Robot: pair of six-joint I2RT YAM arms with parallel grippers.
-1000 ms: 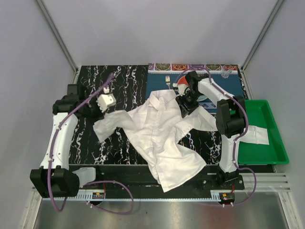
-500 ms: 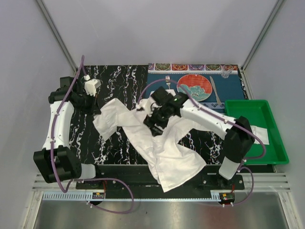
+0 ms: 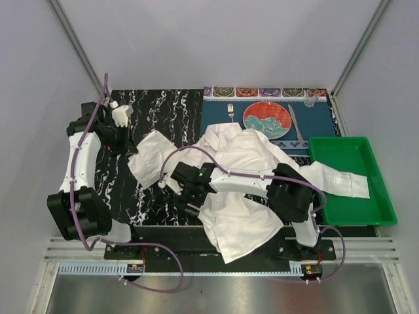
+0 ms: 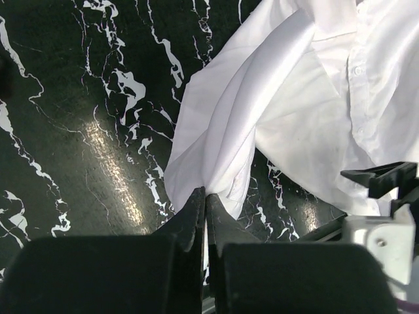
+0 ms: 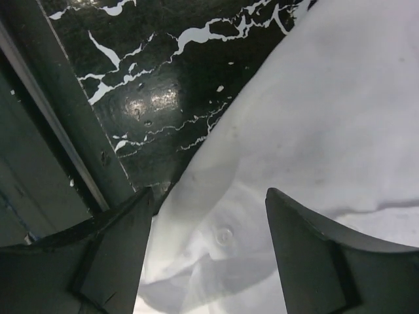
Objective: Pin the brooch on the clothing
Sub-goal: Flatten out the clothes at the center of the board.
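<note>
At upper left of the overhead view, left claw [image 3: 122,116] with fingers pressed together on the end of a sleeve of the white shirt, hanging over bare black marble table [image 3: 145,196]. In its wrist view, same shut fingertips [image 4: 198,208] gripping the folded end of the sleeve. Toward lower centre, right claw [image 3: 186,195] with fingers spread wide, low over the left edge of the shirt [image 3: 245,163]. Seen from its wrist, claw [image 5: 209,242] straddling white fabric with a small button, marble and the table's edge rail at left of that frame. Brooch not made out in any view. Compared with half a second ago: right claw swung down and left from the middle of the shirt to its left edge; left claw hardly shifted. To the right, red-and-teal plate [image 3: 266,119] on a blue mat [image 3: 218,121], fork [image 3: 230,112] left of it, knife [image 3: 296,125] right. Far right, green tray [image 3: 382,208] holding only the end of a shirt sleeve.
</note>
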